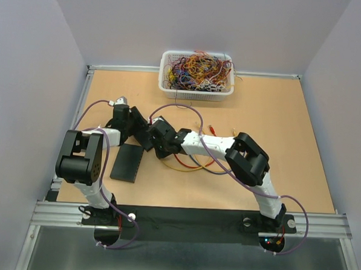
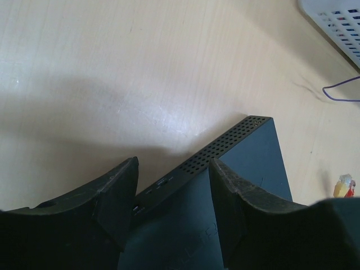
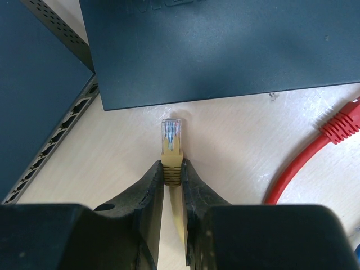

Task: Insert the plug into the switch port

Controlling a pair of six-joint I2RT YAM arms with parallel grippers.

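My right gripper [image 3: 172,166] is shut on the yellow boot of a network plug [image 3: 171,135]; its clear tip points at the edge of a dark switch [image 3: 214,50] a short way ahead. My left gripper [image 2: 173,169] straddles this switch [image 2: 253,157], one finger on each side, by its perforated side wall. In the top view the left gripper [image 1: 139,130] and right gripper [image 1: 158,138] meet at the switch [image 1: 146,137]. A second dark box [image 3: 34,84] at the left shows a row of ports [image 3: 56,140] along its edge.
The second flat black box [image 1: 126,162] lies on the table left of centre. A white basket [image 1: 165,86] of tangled wires stands at the back. Loose red [image 3: 337,126] and yellow [image 1: 182,168] cables lie under the right arm. White walls enclose the table.
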